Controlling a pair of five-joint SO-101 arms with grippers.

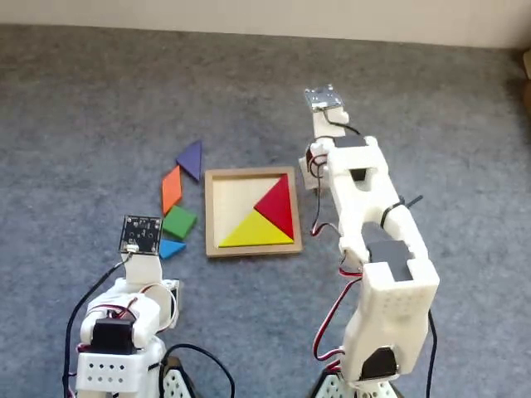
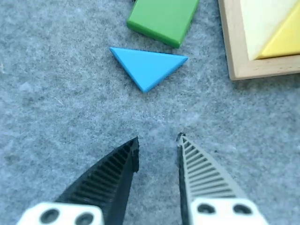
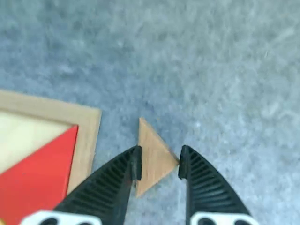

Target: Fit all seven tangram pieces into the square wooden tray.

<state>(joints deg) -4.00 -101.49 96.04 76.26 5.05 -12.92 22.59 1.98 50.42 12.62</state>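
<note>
Tangram triangle of bare tan wood (image 3: 151, 157) lies flat between the right gripper's (image 3: 159, 151) ribbed black fingers (image 3: 115, 185), which stand apart astride it; whether they touch it cannot be told. Just beside it is the square wooden tray (image 3: 89, 136), its raised rim pale and smooth. The tray holds a glossy red triangle (image 3: 42, 173) and a yellow triangle (image 1: 253, 230), and its floor is bare toward ten o'clock. The step in hand looks like the pickup of this piece. Next, the fingers would need to close on its slanted edges and lift it over the rim. The left gripper (image 2: 158, 140) hangs with fingers (image 2: 105, 185) apart above the desk's (image 2: 56, 117) fuzzy grey felt, short of a blue triangle (image 2: 149, 65). At nine o'clock of the tray lie a green square (image 1: 179, 222), an orange parallelogram (image 1: 171, 188) and a purple triangle (image 1: 191, 157).
</note>
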